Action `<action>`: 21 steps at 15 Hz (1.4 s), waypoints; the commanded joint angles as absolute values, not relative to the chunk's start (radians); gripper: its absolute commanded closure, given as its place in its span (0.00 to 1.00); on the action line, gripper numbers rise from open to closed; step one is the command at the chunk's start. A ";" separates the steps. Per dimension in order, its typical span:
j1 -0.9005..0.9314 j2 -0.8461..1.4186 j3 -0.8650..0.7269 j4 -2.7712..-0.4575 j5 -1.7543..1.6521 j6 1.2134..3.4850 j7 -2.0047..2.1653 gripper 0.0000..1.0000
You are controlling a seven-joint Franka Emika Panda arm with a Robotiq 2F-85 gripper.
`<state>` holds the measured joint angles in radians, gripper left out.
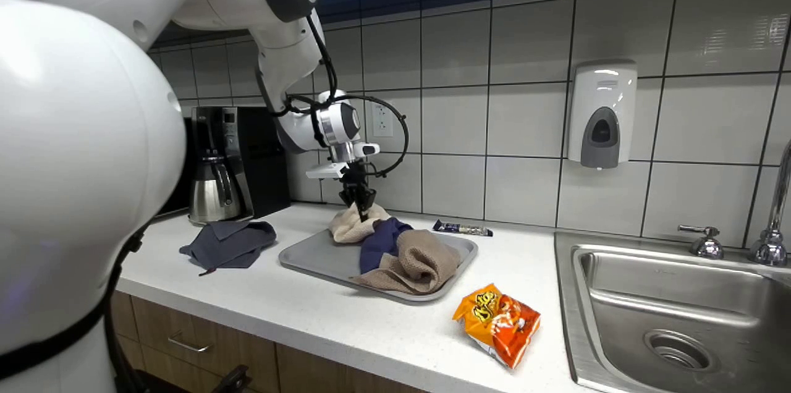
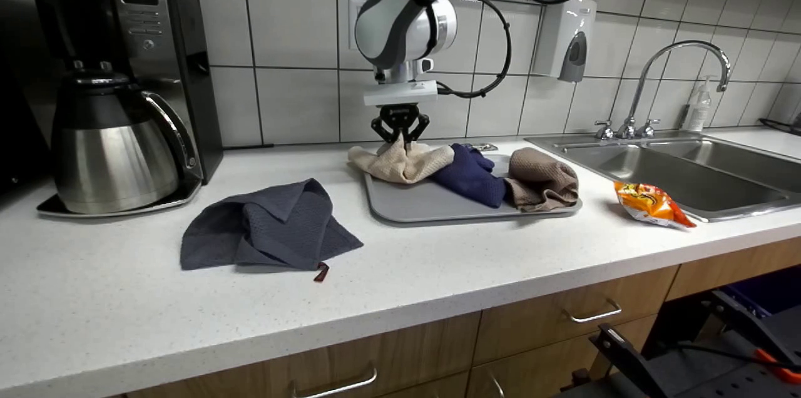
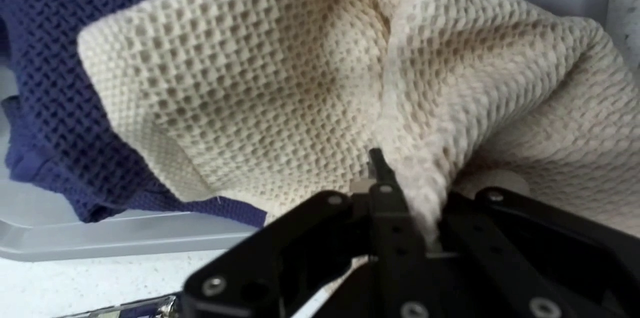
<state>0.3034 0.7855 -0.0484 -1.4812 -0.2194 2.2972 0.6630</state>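
Gripper [image 2: 402, 137] clamps peaked fold of cream cloth [image 2: 402, 165], which overlaps navy cloth [image 2: 470, 179] on grey tray [image 2: 403, 207]; brown cloth [image 2: 542, 178] abuts navy cloth.

We see a kitchen, though whether a home's or an office's we cannot tell, shown by the sink [image 2: 679, 173] and faucet [image 1: 774, 233], the coffee maker [image 2: 148, 41], the dispenser [image 1: 602, 115] on the tiled wall [image 1: 454, 124], and the counter [image 2: 438, 260] with wood-fronted drawers [image 2: 538, 304] beneath.
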 commanded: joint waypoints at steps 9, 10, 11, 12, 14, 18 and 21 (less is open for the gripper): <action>0.341 0.621 -0.050 -1.585 -0.222 2.296 0.658 0.99; 0.345 0.609 -0.048 -1.593 -0.224 2.299 0.657 0.99; 0.350 0.598 -0.046 -1.599 -0.225 2.300 0.658 0.99; 0.355 0.586 -0.044 -1.606 -0.227 2.301 0.658 0.99; 0.364 0.566 -0.038 -1.614 -0.227 2.303 0.658 0.99; 0.380 0.540 -0.026 -1.618 -0.231 2.308 0.657 0.99; 0.390 0.533 -0.016 -1.606 -0.232 2.309 0.654 0.99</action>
<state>0.3881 0.5754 -0.0321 -1.5760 -0.2214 2.3012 0.6630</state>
